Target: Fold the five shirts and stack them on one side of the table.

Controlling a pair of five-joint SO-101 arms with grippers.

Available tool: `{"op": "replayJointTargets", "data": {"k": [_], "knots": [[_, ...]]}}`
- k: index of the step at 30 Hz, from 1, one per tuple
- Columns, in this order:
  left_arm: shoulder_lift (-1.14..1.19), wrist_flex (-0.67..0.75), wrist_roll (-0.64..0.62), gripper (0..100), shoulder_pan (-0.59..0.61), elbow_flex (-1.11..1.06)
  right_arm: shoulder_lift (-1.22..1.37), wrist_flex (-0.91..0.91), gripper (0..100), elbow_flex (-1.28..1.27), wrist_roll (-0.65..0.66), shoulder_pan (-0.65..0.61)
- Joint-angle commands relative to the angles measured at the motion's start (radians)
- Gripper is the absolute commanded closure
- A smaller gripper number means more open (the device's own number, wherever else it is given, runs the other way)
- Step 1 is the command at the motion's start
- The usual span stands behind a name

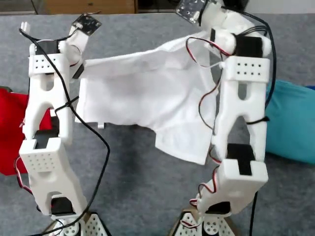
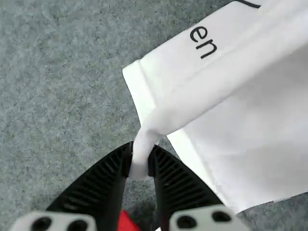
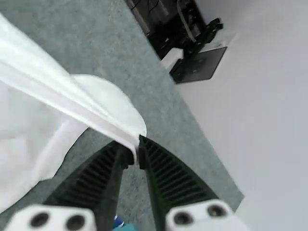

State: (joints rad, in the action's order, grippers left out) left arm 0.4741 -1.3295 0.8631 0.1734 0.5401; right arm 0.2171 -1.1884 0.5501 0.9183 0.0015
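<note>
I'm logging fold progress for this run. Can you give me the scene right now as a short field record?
white shirt: spread out, not folded, held by two edges between the hands
left hand: shut on white shirt's edge
right hand: shut on white shirt's edge
red cloth: beside the left arm
teal cloth: beside the right arm
table: grey, carpet-like

Right pincer on white shirt

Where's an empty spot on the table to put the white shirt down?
The grey table in the near middle, in front of the white shirt, is free, and a strip beyond it too. Crowded: red shirt at the left edge, teal shirt at the right.
</note>
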Motion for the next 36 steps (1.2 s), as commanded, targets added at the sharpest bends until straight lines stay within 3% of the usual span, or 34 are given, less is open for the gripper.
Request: {"op": "replayJointTargets", "data": {"k": [1,5,12,22,29,36], "knots": [[-0.015,-0.101,0.068,98,0.031,0.003,-0.093,-0.176,99.6,0.048,-0.012,0.021],[-0.012,-0.233,0.167,98,0.035,-0.038,-0.124,-0.374,99.6,0.048,-0.012,0.022],[-0.012,-0.224,0.178,98,0.038,-0.146,-0.133,-0.600,99.6,0.036,-0.025,0.044],[-0.012,-0.132,0.176,98,0.068,-0.180,-0.360,-0.583,99.6,-0.446,-0.032,0.065],[0.061,-0.130,0.172,98,0.066,-0.169,-0.489,-0.400,99.6,-0.819,-0.037,0.068],[0.122,-0.129,0.170,98,0.068,-0.167,-0.509,-0.315,99.6,-0.984,-0.051,0.070]]}}
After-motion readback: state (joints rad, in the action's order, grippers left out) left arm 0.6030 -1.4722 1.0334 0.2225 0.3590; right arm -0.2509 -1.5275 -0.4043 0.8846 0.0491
